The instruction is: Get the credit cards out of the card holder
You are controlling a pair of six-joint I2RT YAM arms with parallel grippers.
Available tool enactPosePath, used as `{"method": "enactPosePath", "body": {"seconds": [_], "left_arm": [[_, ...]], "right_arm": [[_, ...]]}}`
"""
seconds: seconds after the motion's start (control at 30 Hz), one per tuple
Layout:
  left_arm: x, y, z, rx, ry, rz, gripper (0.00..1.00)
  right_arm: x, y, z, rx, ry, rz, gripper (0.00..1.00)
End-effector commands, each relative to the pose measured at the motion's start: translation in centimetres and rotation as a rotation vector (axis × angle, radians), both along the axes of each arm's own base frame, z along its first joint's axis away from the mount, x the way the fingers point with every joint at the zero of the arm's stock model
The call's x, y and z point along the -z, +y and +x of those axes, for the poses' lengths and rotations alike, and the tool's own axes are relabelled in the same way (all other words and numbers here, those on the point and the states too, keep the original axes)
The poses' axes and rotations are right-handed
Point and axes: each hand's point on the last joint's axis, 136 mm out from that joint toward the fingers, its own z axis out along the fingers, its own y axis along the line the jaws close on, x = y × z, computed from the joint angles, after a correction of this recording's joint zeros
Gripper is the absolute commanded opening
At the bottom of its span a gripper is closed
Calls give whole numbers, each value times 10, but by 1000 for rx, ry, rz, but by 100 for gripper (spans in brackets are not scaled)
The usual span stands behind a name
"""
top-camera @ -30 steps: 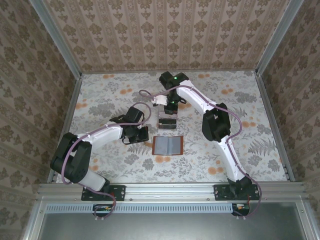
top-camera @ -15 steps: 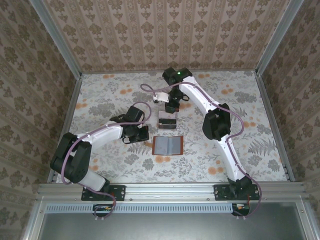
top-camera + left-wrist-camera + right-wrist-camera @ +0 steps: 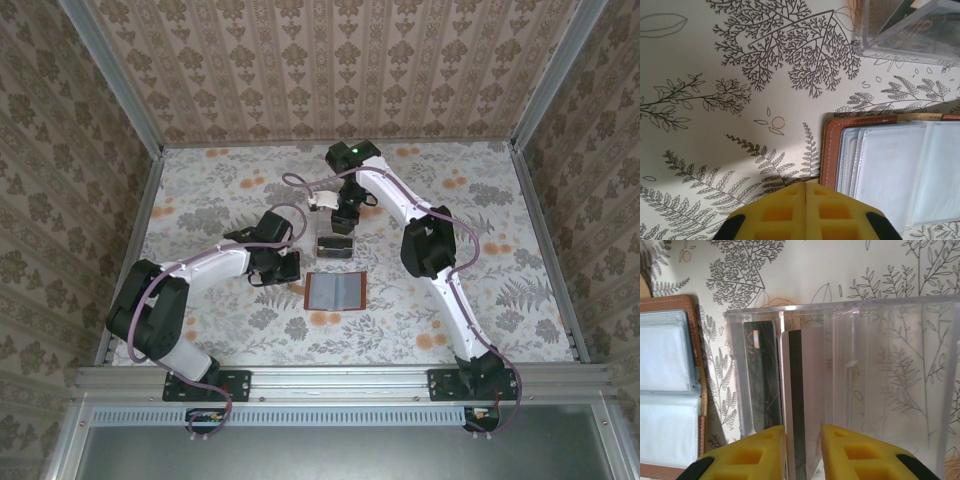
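Observation:
The card holder [image 3: 333, 291] lies open and flat on the table, brown leather with pale pocket panels [image 3: 890, 165]. My left gripper [image 3: 288, 267] [image 3: 805, 184] is shut, with its tips at the holder's left edge. Two credit cards stand on edge in the clear tray [image 3: 336, 243]: a dark one [image 3: 762, 380] and a pale one with a dark stripe [image 3: 805, 380]. My right gripper [image 3: 343, 222] [image 3: 803, 432] hangs over the tray. Its jaws are apart, with the striped card between them against the left finger and a gap on the right.
The clear tray's walls and dividers [image 3: 880, 365] stand just beyond the holder [image 3: 665, 360]. Patterned walls and metal rails close in the table. Bare floral tabletop [image 3: 480, 210] lies to the right and at the far left.
My right gripper's jaws have parted around the striped card, which now stands in the tray, and the wrist has shifted slightly over the tray. The left arm has hardly moved.

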Motion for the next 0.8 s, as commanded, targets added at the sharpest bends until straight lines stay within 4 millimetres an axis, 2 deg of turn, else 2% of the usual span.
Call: {"method": "enactPosePath", "body": {"seconds": [0.0, 0.2, 0.47, 0.77], "left_arm": [[-5, -3, 4, 20, -12, 11, 3], [-5, -3, 3, 22, -11, 12, 3], [-5, -2, 2, 22, -14, 14, 3], [-4, -2, 2, 24, -10, 14, 3]], "right_arm": [[-24, -2, 15, 23, -94, 18, 27], [-29, -4, 32, 55, -185, 9, 27], [-31, -4, 37, 71, -213, 6, 27], [-23, -4, 40, 75, -224, 0, 25]]}}
